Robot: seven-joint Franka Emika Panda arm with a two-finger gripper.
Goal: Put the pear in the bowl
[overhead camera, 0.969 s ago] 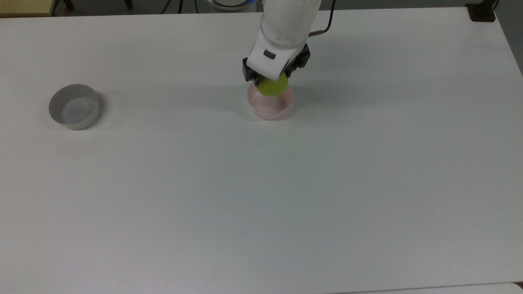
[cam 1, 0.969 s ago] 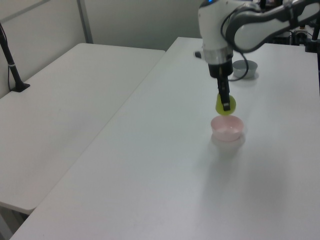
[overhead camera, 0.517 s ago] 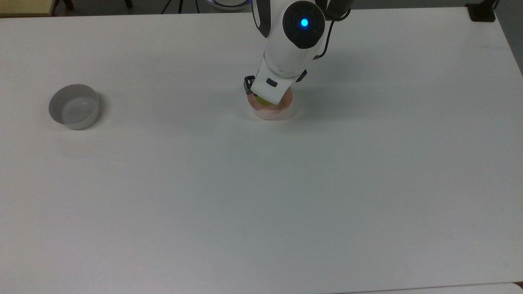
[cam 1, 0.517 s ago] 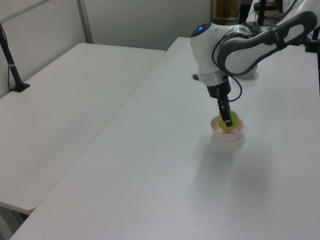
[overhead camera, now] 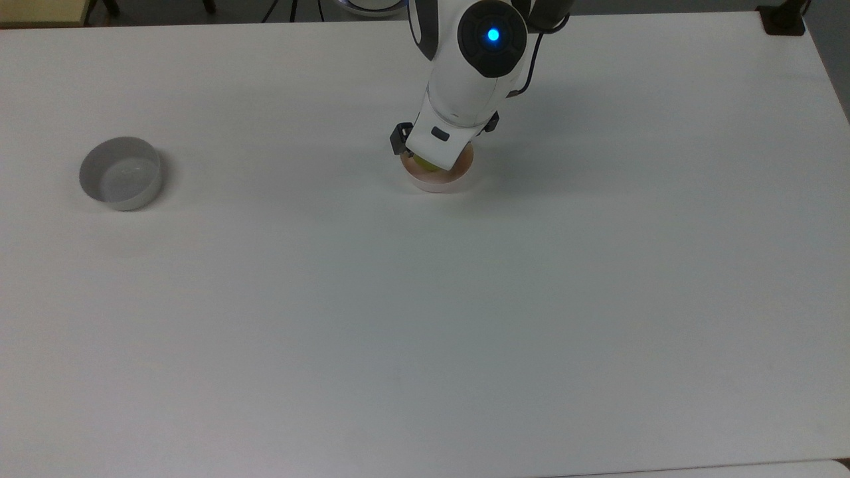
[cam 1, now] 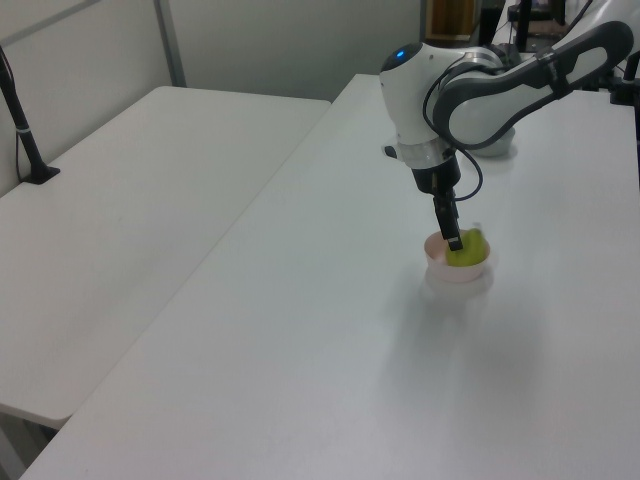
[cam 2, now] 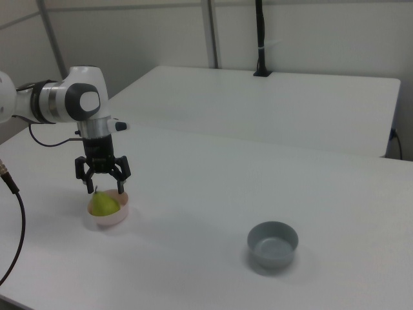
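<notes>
— Starting at the claw (cam 2: 104, 188): spread wide, gripping nothing, poised right over the bowl (cam 2: 120, 216).

— And the pear (cam 2: 103, 204)?

— Sitting inside the bowl, narrow end upward, free of both fingers in the right view. In the left view, lying low in the bowl with one dark finger (cam 1: 453, 236) just beside it, possibly brushing it; hard to tell.

— So, done?

— Very nearly, by the look of it. Carried, lowered, let go. Left to do: lifting the claw straight up and clear of the bowl without nudging the rim or rolling the fruit.

— Anything further out from the bowl?

— Bare white desk (overhead camera: 425, 299) all round it. A grey bowl (overhead camera: 120, 172) well apart from the pink one, toward the top view's left, empty and no part of the job.

— Changes from a second ago?

— Then: pear pinched in the claw, hanging just above the bowl and clear of its rim. Half a second ago: lowered into the bowl, apparently still clamped. Now: released, fingers parted, wrist at much the same low height over the bowl. Pink bowl shifted hardly at all; grey bowl where it was.
</notes>
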